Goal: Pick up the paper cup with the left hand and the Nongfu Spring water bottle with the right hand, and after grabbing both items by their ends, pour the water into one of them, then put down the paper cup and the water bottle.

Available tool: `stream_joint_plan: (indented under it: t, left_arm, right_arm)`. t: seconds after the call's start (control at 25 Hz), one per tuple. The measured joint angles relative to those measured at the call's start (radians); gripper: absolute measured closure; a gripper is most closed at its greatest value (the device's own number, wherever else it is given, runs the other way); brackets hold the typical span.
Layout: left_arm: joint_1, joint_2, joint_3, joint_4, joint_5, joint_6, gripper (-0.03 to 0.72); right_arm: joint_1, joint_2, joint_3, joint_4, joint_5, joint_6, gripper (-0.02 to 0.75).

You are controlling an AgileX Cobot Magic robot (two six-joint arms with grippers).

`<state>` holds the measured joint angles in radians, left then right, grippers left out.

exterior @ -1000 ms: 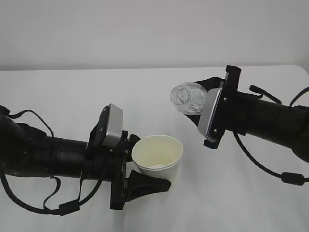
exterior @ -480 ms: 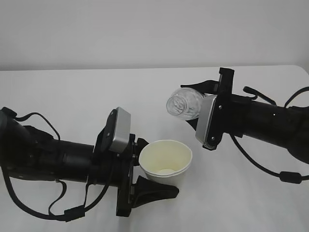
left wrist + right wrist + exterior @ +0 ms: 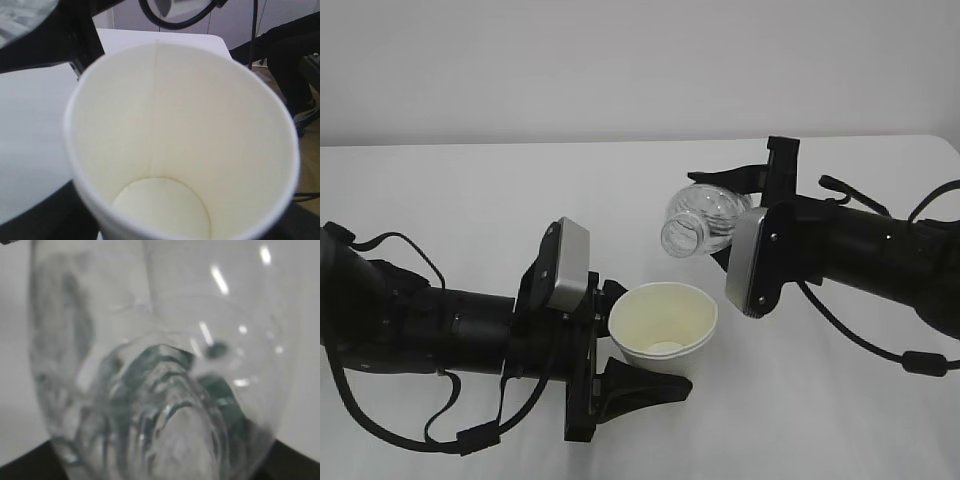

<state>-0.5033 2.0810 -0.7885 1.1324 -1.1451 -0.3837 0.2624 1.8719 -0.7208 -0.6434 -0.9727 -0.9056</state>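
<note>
Tipping further than a second ago, the small clear ribbed plastic bottle [image 3: 705, 222] now points its open, capless mouth down and to the left, toward the small white tapered paper cup [image 3: 663, 328] with its cream-yellow inside. Over that second the right hand [image 3: 760, 215] has swung the bottle leftward and rolled it, while the left hand [image 3: 620, 350] has carried the cup to the right, so the mouth now hangs above and just beyond the cup's far rim, well clear of it. The right hand's jaws are closed on the bottle's base end; the left hand's jaws are clamped around the cup, low on its wall, holding it above the white bench [image 3: 470, 200].

The left wrist view shows the cup's floor [image 3: 161, 207] pale and apparently dry, with no stream in sight. The right wrist view looks along the bottle wall [image 3: 160, 390], too blurred to tell how much water remains inside. By this reading the pour is lined up but not yet under way; a little more tilt should start it.
</note>
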Motion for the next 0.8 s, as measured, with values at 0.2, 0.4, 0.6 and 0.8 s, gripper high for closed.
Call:
stream_joint_plan:
  t: [0.2, 0.4, 0.6, 0.8]
  left_arm:
    - [0.0, 0.0, 0.0, 0.0, 0.0, 0.0, 0.186]
    - [0.0, 0.0, 0.0, 0.0, 0.0, 0.0, 0.186]
    - [0.0, 0.0, 0.0, 0.006, 0.0, 0.0, 0.186]
    - [0.0, 0.0, 0.0, 0.033, 0.0, 0.0, 0.186]
  right_arm:
    - [0.0, 0.0, 0.0, -0.004, -0.034, -0.058, 0.293]
    - [0.0, 0.0, -0.002, -0.004, -0.051, -0.11, 0.293]
    - [0.0, 0.0, -0.002, 0.01, -0.068, -0.181, 0.293]
    - [0.0, 0.0, -0.002, 0.033, -0.088, -0.234, 0.293]
